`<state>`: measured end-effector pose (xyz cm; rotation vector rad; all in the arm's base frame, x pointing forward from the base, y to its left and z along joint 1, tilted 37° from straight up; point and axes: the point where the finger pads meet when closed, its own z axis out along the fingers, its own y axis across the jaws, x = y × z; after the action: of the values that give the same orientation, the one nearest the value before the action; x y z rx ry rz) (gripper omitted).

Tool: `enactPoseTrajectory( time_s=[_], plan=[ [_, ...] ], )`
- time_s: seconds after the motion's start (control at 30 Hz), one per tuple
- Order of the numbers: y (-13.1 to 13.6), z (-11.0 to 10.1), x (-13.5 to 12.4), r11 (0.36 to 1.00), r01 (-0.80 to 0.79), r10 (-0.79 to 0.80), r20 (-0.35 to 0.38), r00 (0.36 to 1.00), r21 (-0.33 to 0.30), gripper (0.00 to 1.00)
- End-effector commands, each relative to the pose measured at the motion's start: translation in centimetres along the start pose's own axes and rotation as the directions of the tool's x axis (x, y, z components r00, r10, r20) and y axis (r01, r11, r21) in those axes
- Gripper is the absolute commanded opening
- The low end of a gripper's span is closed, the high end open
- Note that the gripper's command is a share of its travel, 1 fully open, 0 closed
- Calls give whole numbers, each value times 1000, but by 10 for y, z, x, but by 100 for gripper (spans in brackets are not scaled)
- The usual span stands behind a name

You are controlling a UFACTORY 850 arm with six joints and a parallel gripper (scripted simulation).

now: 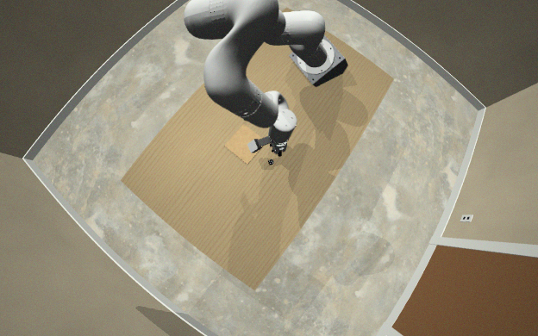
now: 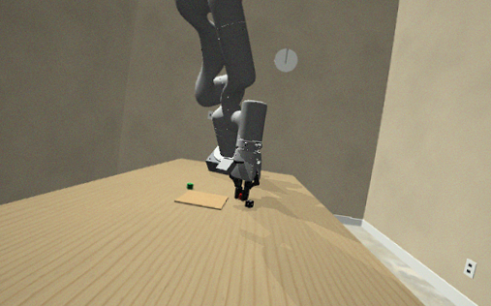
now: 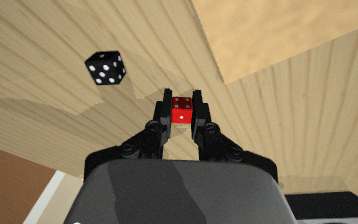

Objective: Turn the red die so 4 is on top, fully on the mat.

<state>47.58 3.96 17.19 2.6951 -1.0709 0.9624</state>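
Note:
The red die (image 3: pixel 182 110) sits between my gripper's (image 3: pixel 182 106) black fingers, which are shut on its two sides. It shows four pips on a side face turned toward the wrist camera and one pip on another face toward it. It rests on or just above the wooden table, off the mat, and shows as a red spot under the fingers in the exterior view (image 2: pixel 240 196). The tan mat (image 2: pixel 201 198) lies flat to the left of the gripper in the exterior view; its corner shows in the wrist view (image 3: pixel 270 35). In the top view the gripper (image 1: pixel 277 149) stands beside the mat (image 1: pixel 244 144).
A black die (image 3: pixel 105 67) lies on the table close to the gripper, also seen in the exterior view (image 2: pixel 249 203) and the top view (image 1: pixel 271 162). A green die (image 2: pixel 190 186) lies beyond the mat. The robot base (image 1: pixel 318 65) stands at the table's far end.

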Motion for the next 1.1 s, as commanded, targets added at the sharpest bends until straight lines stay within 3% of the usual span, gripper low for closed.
enactPoseTrajectory(
  time_s=[0.0, 0.63, 0.87, 0.93, 1.07],
  plan=[
    [0, 0, 0, 1000, 0, 0, 0, 1000, 1, 15],
    [0, -4, 0, 1000, 0, 0, 0, 1000, 1, 15],
    [0, -45, 0, 1000, 0, 0, 0, 1000, 1, 15],
    [0, -45, 0, 1000, 0, 0, 0, 1000, 1, 15],
    [0, -74, 0, 1000, 0, 0, 0, 1000, 1, 15]
  ],
)
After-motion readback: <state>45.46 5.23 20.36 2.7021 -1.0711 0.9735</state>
